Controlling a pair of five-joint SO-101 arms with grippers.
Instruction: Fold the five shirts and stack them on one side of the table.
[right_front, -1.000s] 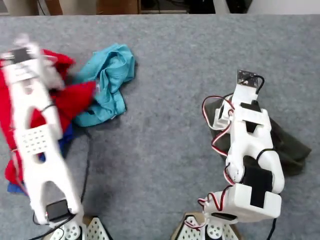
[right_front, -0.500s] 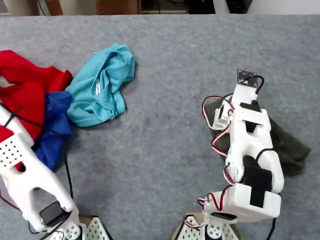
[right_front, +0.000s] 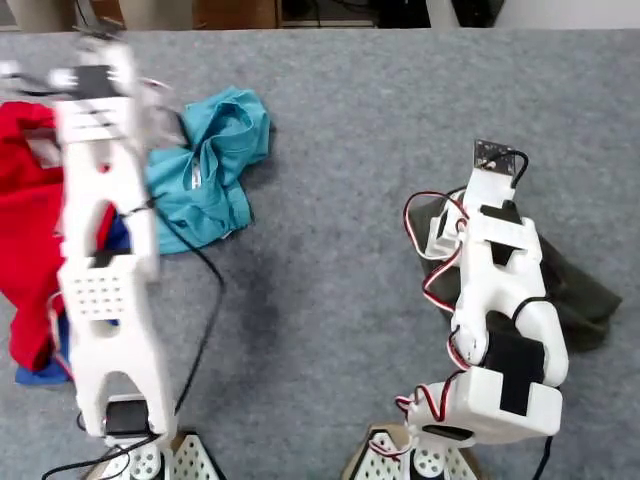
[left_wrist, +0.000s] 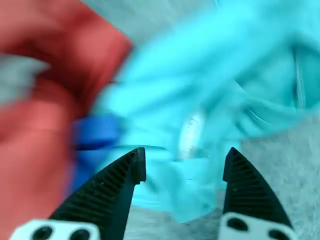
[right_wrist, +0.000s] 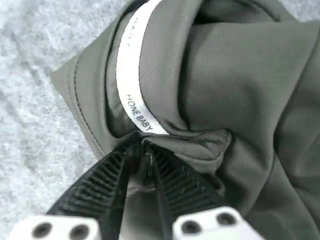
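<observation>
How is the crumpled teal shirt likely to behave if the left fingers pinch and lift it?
The teal shirt lies bunched in soft folds, so it will probably droop limply and unfurl. Its edge meets the blue shirt, which might drag along. The fabric looks thin, so it is likely light.

Grey fabric-covered table; wooden furniture beyond its far edge

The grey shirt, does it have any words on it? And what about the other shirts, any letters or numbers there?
White neck tape inside the collar of the dark grey shirt: small dark letters, a brand mark, so not quoted here.
White tag on the teal shirt: too blurred to read.
Red shirt and blue shirt: no words or numbers to be seen.
</observation>
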